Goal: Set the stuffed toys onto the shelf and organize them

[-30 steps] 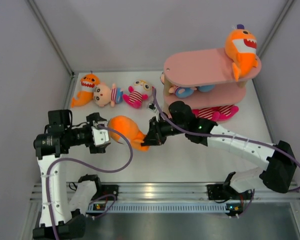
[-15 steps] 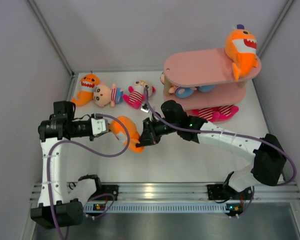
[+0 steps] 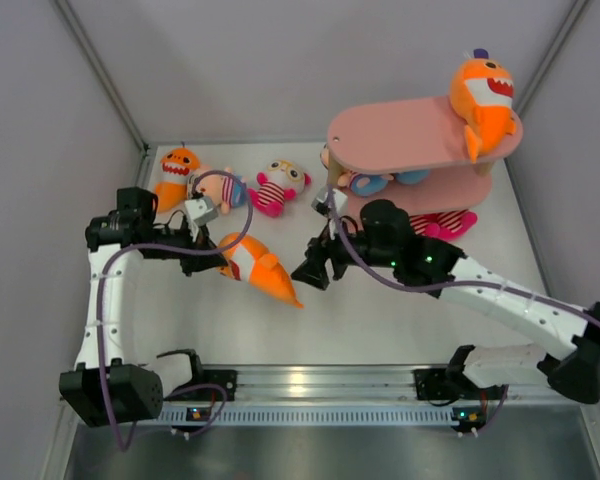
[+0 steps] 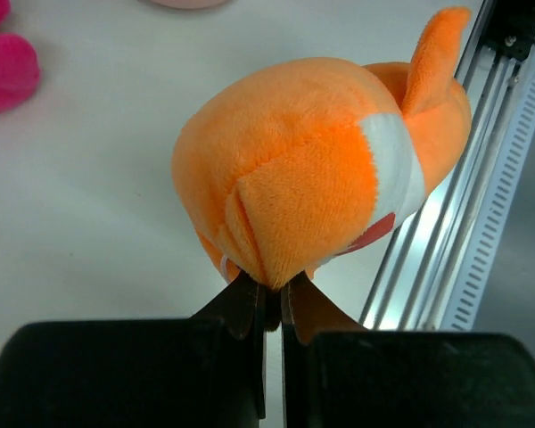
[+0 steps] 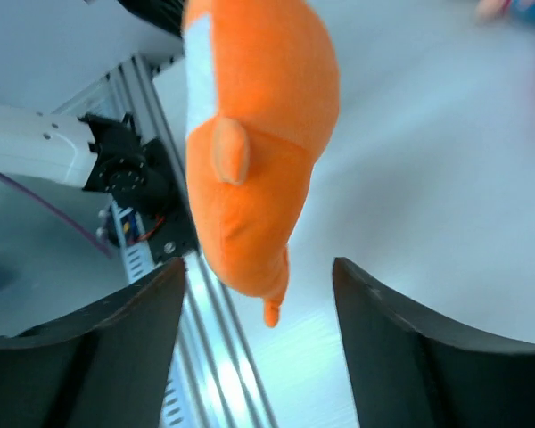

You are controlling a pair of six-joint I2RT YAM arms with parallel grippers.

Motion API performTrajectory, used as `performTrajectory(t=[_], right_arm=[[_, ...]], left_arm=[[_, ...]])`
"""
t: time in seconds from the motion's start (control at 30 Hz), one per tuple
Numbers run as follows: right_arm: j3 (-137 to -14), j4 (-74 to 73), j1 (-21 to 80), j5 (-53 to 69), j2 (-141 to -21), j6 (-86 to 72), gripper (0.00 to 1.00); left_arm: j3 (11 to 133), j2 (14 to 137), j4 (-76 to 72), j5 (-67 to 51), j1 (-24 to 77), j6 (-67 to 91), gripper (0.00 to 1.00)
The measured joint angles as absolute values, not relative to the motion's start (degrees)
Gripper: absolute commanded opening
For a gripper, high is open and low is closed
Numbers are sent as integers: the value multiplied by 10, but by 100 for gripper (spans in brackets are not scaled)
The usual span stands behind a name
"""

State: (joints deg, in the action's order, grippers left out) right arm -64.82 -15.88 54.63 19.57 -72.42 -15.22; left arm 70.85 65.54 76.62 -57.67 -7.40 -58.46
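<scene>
1. Pinching the held shark (image 4: 312,169) by a seam fold near its mouth end with the left gripper (image 4: 272,299), fingers clenched on plush. Probably a fold grip because the body looks too fat for the jaws. Cannot tell if the tail clears the table (image 3: 380,320).
2. Opening the right gripper (image 3: 315,272), empty after letting go of the shark, near the shark's tail side, not touching. Reads as finishing a handover, since the left gripper still holds the shark.
3. Counting sharks, three:
   - held shark, centre-left.
   - top-tier shark (image 3: 485,95), upright on the shelf's right end.
   - corner shark (image 3: 175,168), far-left on the table.
4. Counting dolls, four seen:
   - table striped doll (image 3: 278,185).
   - part-hidden doll (image 3: 225,187), beside the corner shark.
   - blue doll (image 3: 375,183), middle tier.
   - bottom-tier striped doll (image 3: 435,225).
</scene>
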Motion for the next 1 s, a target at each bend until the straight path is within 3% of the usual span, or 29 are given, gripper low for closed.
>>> performTrajectory(t=[0.07,0.1,0.2,0.43,0.47,0.53,0.57,0.6,0.67,0.7,0.77,0.87,0.93,0.97,1.0], right_arm=[[-627,-145,547,168,-667,-123,74],[-616,-136,547,160,-647,-114,83],[-599,-107,547,151,-636,-104,91],[-586,-44,560,165,-749,-123,90],[-586,-39,565,166,-761,-126,88],[-586,-33,575,170,-777,-129,68],[-586,-28,578,174,-784,-132,54],[-586,-24,580,179,-788,-136,34],[-586,-16,582,187,-793,-150,34],[-586,-12,582,191,-793,-156,52],[-586,-5,582,201,-792,-165,70],[-586,4,585,211,-792,-166,71],[-586,7,589,211,-791,-166,60],[-586,8,593,210,-792,-165,39],[-586,8,596,206,-792,-163,28]], left_arm=[[718,662,767,-569,-74,-537,0],[721,664,767,-567,-74,-516,0],[723,664,768,-562,-74,-470,0],[723,660,768,-538,-74,-421,0],[723,659,768,-534,-74,-419,0],[723,658,768,-529,-74,-418,0],[723,658,768,-527,-74,-418,0],[723,658,767,-525,-74,-418,0],[723,658,768,-519,-74,-415,0],[723,659,768,-517,-74,-414,0],[723,660,767,-512,-74,-411,0],[724,662,768,-511,-74,-402,0],[727,662,769,-511,-74,-400,0],[730,662,770,-511,-74,-399,0],[734,662,770,-511,-74,-399,0]])
